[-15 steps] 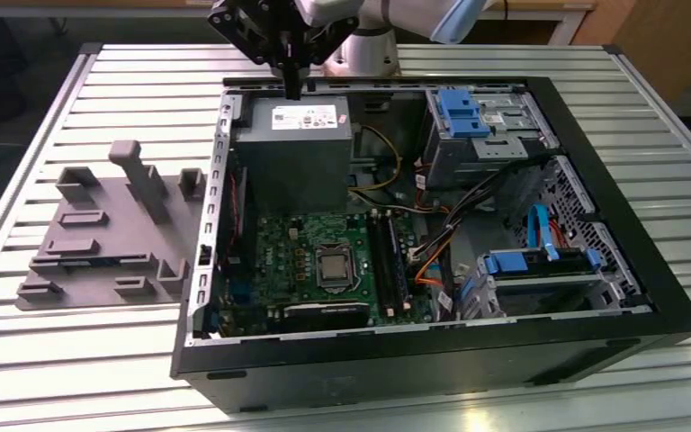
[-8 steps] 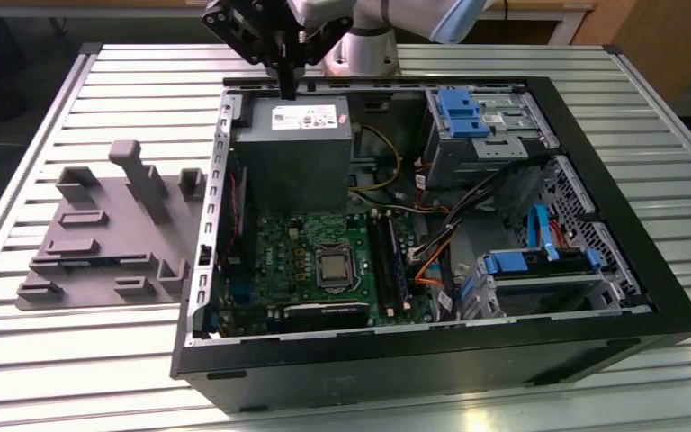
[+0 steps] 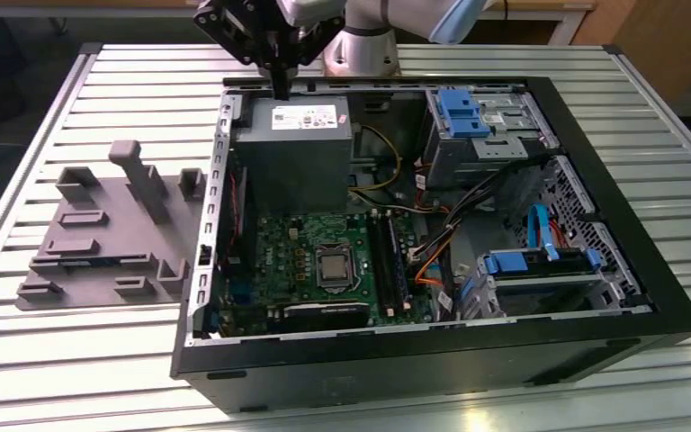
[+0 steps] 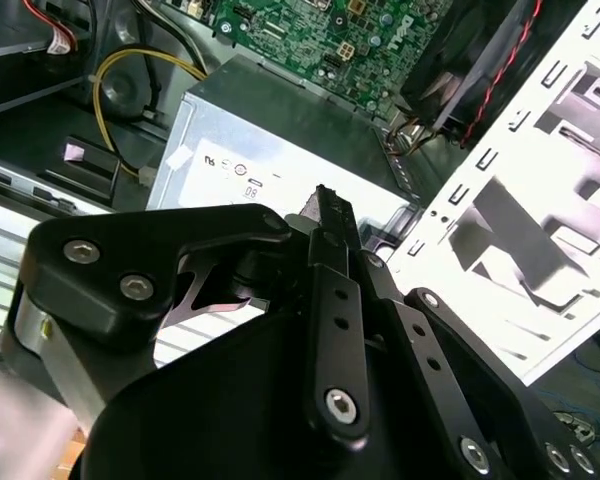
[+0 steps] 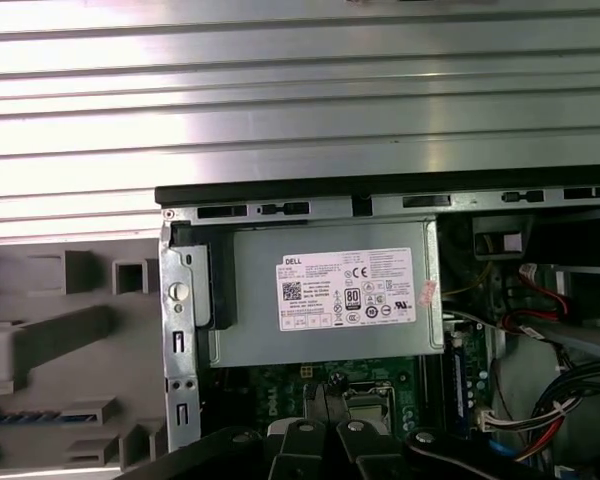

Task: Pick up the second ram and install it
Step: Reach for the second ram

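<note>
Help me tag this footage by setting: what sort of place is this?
Probably a robotics lab for PC assembly: an open case on a slatted metal table, a grey fixture beside it, the gripper above.

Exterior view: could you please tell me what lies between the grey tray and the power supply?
The case's side wall stands between the tray and the power supply; the first wrist view shows it too.

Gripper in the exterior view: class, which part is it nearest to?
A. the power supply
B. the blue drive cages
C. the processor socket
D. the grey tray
A: the gripper hangs, jaws together, just over the far edge of the power supply, at the back of the open case.
</note>
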`<state>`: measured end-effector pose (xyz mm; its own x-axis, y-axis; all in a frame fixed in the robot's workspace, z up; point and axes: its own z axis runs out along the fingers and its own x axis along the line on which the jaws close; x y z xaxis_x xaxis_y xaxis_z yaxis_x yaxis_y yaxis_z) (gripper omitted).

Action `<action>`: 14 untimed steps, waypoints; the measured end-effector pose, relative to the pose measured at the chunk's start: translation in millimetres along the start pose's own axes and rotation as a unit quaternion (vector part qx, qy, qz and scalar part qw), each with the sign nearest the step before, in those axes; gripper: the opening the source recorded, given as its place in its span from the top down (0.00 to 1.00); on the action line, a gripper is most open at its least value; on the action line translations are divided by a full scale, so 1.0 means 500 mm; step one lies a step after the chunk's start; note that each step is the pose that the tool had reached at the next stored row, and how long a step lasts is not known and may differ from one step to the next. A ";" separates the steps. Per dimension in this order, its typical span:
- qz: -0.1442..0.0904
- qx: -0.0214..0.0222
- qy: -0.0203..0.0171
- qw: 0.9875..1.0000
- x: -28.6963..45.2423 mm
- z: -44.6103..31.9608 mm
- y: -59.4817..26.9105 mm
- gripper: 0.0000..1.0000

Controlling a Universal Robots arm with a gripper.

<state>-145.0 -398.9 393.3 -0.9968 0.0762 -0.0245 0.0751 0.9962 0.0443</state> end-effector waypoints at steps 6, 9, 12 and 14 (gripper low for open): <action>0.000 0.000 0.000 1.000 0.009 0.000 -0.001 0.89; 0.000 0.000 0.000 1.000 0.014 0.000 -0.001 0.89; 0.000 0.000 0.000 1.000 0.019 0.000 -0.001 0.89; 0.000 0.000 0.000 1.000 0.023 -0.001 -0.002 0.89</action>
<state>-156.4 -398.9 393.3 -0.9968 0.0762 -0.0245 0.0751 0.9962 0.0444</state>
